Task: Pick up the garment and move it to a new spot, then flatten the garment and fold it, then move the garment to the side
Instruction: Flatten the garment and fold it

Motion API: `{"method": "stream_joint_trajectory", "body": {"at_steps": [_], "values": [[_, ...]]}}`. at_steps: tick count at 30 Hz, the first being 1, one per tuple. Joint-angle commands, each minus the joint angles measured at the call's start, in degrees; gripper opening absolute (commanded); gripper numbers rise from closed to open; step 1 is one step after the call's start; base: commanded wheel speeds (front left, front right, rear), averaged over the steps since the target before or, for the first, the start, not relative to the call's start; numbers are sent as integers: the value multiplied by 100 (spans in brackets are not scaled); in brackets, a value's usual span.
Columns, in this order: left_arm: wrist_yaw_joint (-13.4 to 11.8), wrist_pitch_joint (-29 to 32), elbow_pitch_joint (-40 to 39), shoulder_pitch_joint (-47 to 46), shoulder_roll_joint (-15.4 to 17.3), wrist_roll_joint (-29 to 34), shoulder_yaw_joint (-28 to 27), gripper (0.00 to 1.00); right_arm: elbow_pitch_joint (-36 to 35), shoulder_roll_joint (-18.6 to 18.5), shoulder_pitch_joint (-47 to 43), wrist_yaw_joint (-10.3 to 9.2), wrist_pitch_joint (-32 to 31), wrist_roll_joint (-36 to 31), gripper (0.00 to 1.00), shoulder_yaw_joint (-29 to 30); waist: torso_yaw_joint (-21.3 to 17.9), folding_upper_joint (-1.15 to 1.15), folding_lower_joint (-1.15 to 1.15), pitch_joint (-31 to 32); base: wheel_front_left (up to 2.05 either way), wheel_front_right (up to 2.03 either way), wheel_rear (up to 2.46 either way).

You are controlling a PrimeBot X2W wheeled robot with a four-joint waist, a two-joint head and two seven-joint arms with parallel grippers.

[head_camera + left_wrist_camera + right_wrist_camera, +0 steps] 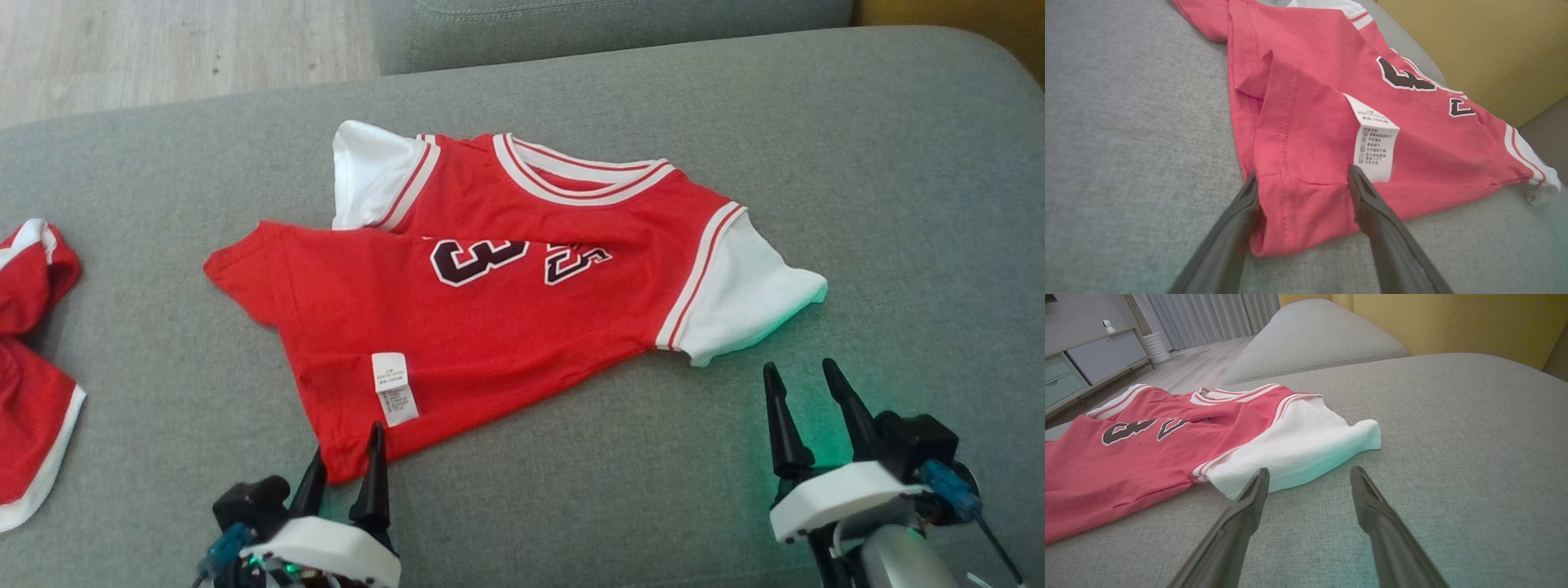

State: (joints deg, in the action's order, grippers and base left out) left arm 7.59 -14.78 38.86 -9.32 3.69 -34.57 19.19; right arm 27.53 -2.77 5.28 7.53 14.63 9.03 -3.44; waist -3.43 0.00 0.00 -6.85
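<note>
The garment (pixel 506 318) is a red jersey with white sleeves and dark numbers, lying crumpled and partly folded over on the grey sofa cushion (pixel 898 204). A white care label (pixel 394 388) shows near its lower hem. My left gripper (pixel 343 453) is open at the hem's near corner; in the left wrist view its fingers straddle the garment (pixel 1306 163) corner, gripper (pixel 1300 177) not closed on it. My right gripper (pixel 804 384) is open just short of the white sleeve (pixel 747 298), with the gripper (pixel 1308 477) over bare cushion beside the sleeve (pixel 1298 449).
Another red and white cloth (pixel 28 367) lies at the cushion's left edge. A second grey cushion (pixel 1310 339) and wooden floor (pixel 163 49) lie beyond. A yellow backrest (pixel 1453 322) rises at the right. Bare cushion spreads right of the garment.
</note>
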Motion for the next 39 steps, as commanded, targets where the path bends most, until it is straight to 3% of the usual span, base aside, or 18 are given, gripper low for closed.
{"method": "stream_joint_trajectory", "body": {"at_steps": [1, 9, 12, 13, 14, 15, 16, 19, 25, 39], "values": [[-10, -22, -38, -222, 109, -99, -28, 100, -145, -10, 228, -4, 37, 42, 100, -170, -6, 0, 0, -12, 0, 0, 0], [-10, -22, -177, -300, 247, -367, 392, 97, -153, -10, 233, -4, 37, 91, 100, -227, -36, 0, 0, -61, 0, 0, 0], [-10, -22, -158, -370, 327, -486, 527, 71, -141, -10, 250, -4, 37, 108, 100, -233, -46, 0, 0, -94, 0, 0, 0], [-10, -22, -165, -402, 352, -490, 519, 49, -140, -10, 259, -4, 37, 116, 100, -233, -47, 0, 0, -107, 0, 0, 0], [-10, -22, -174, -430, 369, -481, 478, 36, -140, -10, 269, -4, 37, 121, 100, -232, -48, 0, 0, -121, 0, 0, 0], [-10, -22, -188, -450, 381, -446, 433, 11, -140, -10, 277, -4, 37, 126, 100, -232, -48, 0, 0, -133, 0, 0, 0], [-10, -22, -212, -463, 385, -401, 370, 0, -139, -10, 284, -4, 37, 132, 100, -225, -47, 0, 0, -143, 0, 0, 0], [-10, -22, -312, -461, 366, -234, 148, 0, -118, -10, 343, -4, 37, 172, 100, -94, -14, 0, 0, -177, 0, 0, 0], [-10, -22, -907, -154, 211, 427, -836, 0, -50, -10, 516, -4, 37, 200, 100, 315, 235, 0, 0, -223, 0, 0, 0], [-10, -22, -1017, -31, 52, 761, -808, 0, 936, -10, 927, -4, 37, 73, 100, 440, 505, 0, 0, -383, 0, 0, 0]]}}
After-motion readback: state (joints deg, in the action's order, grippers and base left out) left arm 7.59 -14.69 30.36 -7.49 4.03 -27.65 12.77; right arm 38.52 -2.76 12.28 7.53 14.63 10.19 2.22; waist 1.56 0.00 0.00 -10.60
